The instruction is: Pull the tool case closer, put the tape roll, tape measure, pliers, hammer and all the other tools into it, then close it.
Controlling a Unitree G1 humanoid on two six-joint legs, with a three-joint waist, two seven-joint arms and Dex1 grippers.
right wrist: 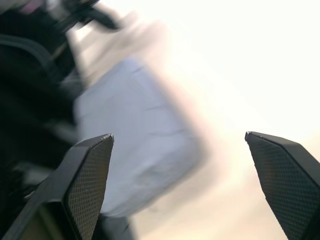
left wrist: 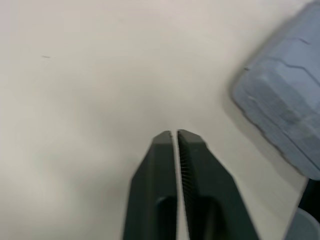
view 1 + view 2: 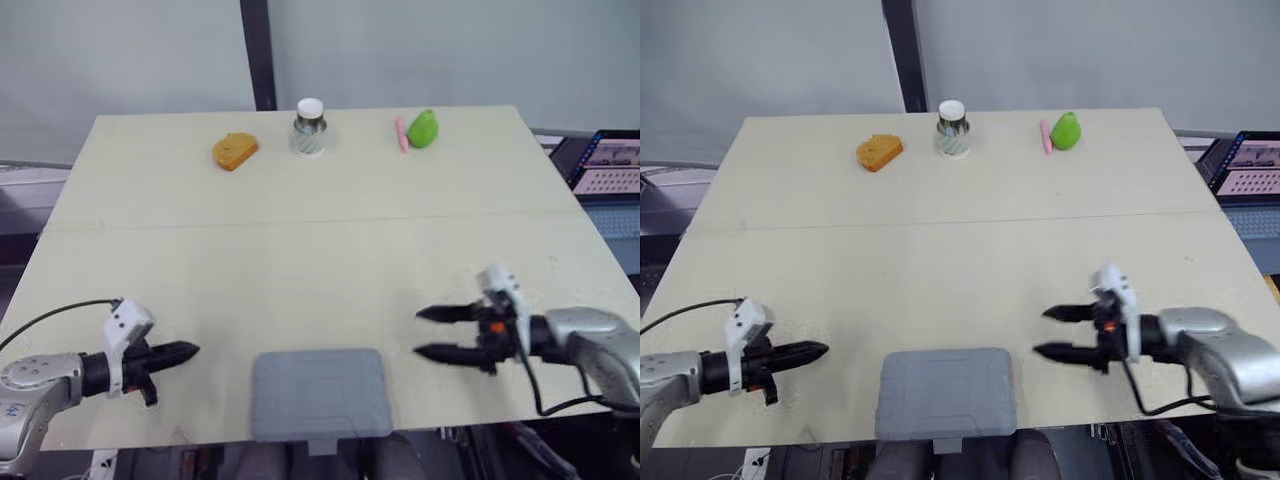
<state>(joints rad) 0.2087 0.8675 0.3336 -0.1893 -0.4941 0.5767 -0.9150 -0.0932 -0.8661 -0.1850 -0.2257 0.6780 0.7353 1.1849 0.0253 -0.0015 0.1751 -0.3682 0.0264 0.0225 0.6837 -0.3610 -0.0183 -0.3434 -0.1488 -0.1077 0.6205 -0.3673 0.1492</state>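
Right tool (image 3: 418,333) agape, beside case (image 3: 320,392) — jar (image 3: 309,128), pear (image 3: 423,129) far

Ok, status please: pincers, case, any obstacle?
Left pincer shut, empty. Right pincer open, empty. Case closed, near edge, between them. Jar far off, no obstacle.

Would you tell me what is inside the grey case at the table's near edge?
The grey case is closed, so whatever is inside is hidden. Nothing lies on top of it, and it rests flat on the table.
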